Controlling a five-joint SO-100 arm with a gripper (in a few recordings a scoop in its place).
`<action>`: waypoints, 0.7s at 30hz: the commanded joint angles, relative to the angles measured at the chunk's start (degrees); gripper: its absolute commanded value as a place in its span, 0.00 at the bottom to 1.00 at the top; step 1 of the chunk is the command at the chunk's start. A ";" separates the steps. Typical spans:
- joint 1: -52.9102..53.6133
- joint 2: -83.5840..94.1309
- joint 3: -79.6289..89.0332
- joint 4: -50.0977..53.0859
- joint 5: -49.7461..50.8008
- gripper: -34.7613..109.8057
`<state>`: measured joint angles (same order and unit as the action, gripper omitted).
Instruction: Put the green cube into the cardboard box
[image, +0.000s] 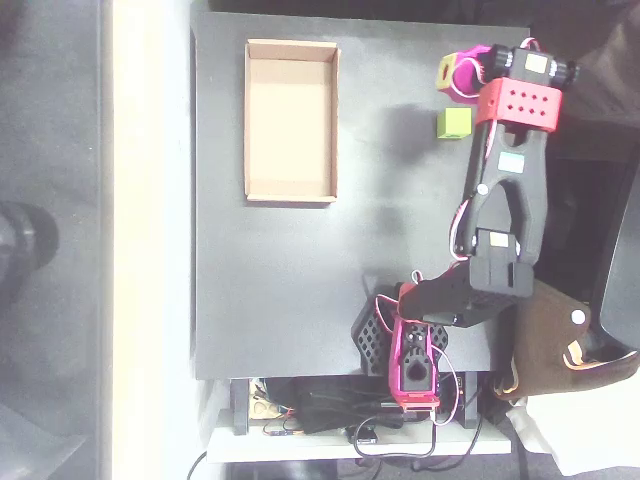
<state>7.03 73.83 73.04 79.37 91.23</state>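
Observation:
The green cube (454, 122) lies on the black table near its upper right part, small and plain. Just above it in the picture hovers the magenta gripper (457, 76), which carries a yellow-green square with a dark hole at its left side. The cube is apart from the gripper and nothing grips it. How the jaws stand is not readable from above. The cardboard box (253, 120), a shallow tan tray with a lighter floor, stands upright and empty at the upper left of the table, well to the left of the cube.
The black and red arm (510, 190) runs down the right side to its magenta base (413, 362) at the bottom edge. Cables (330, 420) lie below the base. A brown bag (560, 345) sits off the table's right edge.

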 joint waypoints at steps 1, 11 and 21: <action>0.09 -0.88 -1.05 -0.18 6.15 0.58; 0.09 -6.33 -0.97 -0.18 6.15 0.57; 0.00 -11.43 -0.97 -0.09 6.68 0.57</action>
<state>6.86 61.79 73.04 79.28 91.23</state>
